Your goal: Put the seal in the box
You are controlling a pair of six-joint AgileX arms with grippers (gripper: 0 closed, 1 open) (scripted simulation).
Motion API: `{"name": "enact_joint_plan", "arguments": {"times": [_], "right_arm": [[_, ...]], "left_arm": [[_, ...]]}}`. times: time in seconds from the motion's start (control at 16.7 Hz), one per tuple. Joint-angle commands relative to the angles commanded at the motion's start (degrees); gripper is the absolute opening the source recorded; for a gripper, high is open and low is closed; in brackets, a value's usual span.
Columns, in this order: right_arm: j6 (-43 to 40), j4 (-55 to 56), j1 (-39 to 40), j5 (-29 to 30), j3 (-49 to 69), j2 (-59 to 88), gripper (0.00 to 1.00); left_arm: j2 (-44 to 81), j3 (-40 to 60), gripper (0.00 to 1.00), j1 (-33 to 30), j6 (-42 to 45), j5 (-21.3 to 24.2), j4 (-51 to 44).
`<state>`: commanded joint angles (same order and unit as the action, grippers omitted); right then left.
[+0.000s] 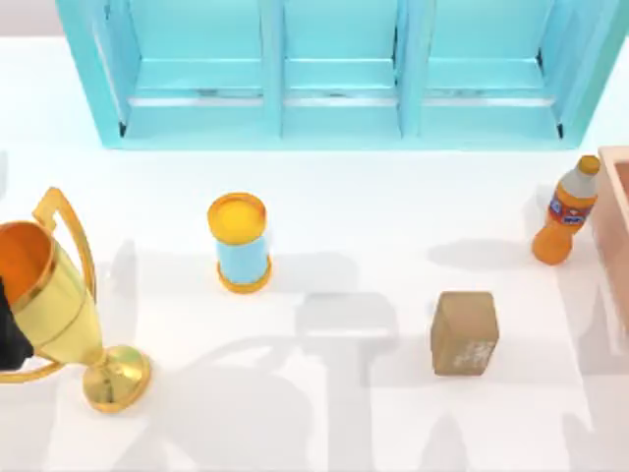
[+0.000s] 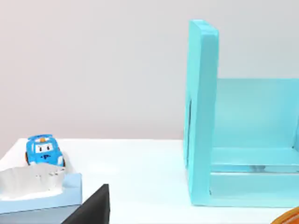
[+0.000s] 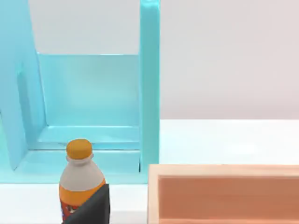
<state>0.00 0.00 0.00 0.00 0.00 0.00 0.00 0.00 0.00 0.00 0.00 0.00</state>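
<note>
The seal (image 1: 464,332), a small brown wood-like block with pale markings on one face, stands on the white table right of centre in the top view. The box (image 1: 617,211), pinkish-tan with thick walls, is cut off by the table's right edge; its near wall (image 3: 224,170) also appears in the right wrist view. A dark part of my left gripper (image 2: 93,207) shows low in the left wrist view, and a dark part of my right gripper (image 3: 91,207) shows low in the right wrist view. Neither is near the seal.
A turquoise shelf cabinet (image 1: 334,118) spans the back. An orange bottle (image 1: 565,211) stands beside the box. A blue can (image 1: 239,243) with orange ends sits left of centre. A gold trophy (image 1: 59,295) is at the far left. A toy car (image 2: 43,150) sits behind a tissue box (image 2: 37,193).
</note>
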Motion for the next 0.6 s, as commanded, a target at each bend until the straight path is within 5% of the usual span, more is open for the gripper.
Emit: {"name": "enact_joint_plan", "arguments": {"times": [0.3,0.6], "right_arm": [[1.6,-2.4,1.6,-0.2,3.1,3.2,1.0],[8.8,-15.2,7.3,-0.5,18.5,19.7,1.0]], "left_arm": [[0.0,0.0,1.0,0.0,0.0,0.0,0.0],[0.0,0.0,1.0,0.0,0.0,0.0,0.0]]}}
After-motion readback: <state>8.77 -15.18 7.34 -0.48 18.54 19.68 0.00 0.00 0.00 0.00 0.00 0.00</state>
